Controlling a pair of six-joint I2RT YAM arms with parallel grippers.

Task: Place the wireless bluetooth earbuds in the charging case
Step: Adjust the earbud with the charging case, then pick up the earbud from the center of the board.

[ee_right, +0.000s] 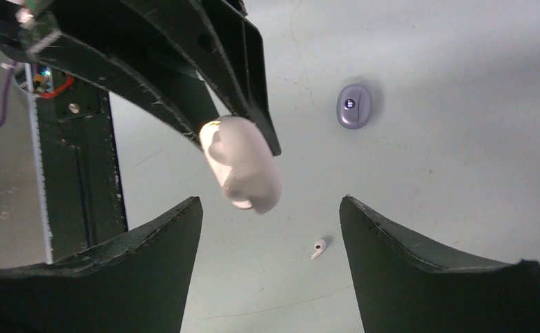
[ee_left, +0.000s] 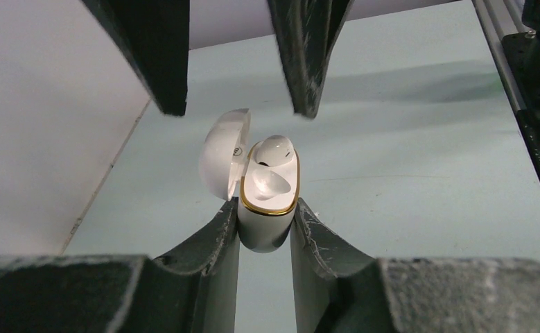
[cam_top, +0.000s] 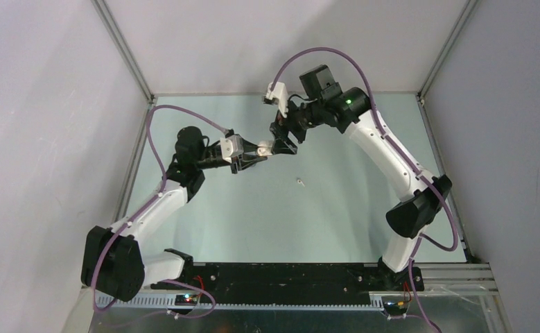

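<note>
My left gripper [cam_top: 255,150] is shut on a white charging case [ee_left: 267,222] with a gold rim and holds it above the table, lid [ee_left: 224,152] open. One white earbud [ee_left: 275,149] sits in the case; the slot beside it is bare. My right gripper [cam_top: 285,141] is open and empty, right by the case, with its fingers [ee_left: 307,55] above the case's mouth. In the right wrist view the case [ee_right: 242,163] hangs in front of the open right gripper [ee_right: 270,208]. A second white earbud [ee_right: 318,248] lies on the table [cam_top: 300,182]. The purple earbuds are out of view.
A pale purple closed case [ee_right: 354,106] lies on the table beyond the white earbud. The pale green table [cam_top: 253,222] is fenced by metal rails, with white walls on the left and at the back.
</note>
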